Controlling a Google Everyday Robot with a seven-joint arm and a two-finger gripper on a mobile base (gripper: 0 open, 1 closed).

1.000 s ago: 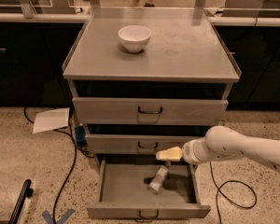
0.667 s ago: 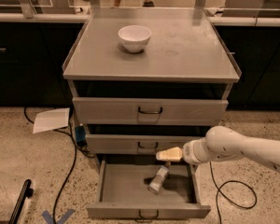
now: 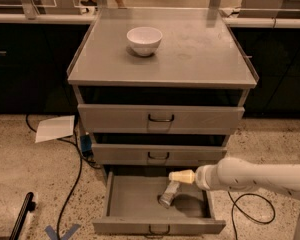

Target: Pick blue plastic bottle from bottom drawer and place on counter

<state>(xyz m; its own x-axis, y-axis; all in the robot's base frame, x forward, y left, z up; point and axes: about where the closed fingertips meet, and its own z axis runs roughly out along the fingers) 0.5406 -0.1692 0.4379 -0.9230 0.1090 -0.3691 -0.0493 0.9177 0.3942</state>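
Observation:
The blue plastic bottle (image 3: 169, 193) lies tilted on its side in the tray of the open bottom drawer (image 3: 135, 204), near the middle. My gripper (image 3: 180, 177) comes in from the right on a white arm and hangs just above the bottle's upper end, over the drawer. It holds nothing that I can see. The counter (image 3: 200, 54), a square grey cabinet top with thin side rims, is above the drawers.
A white bowl (image 3: 144, 39) stands on the counter, left of centre. Two closed drawers (image 3: 161, 118) sit above the open one. A sheet of paper (image 3: 55, 128) and black cables (image 3: 70, 184) lie on the speckled floor at the left. A cable loop (image 3: 252, 209) lies at the right.

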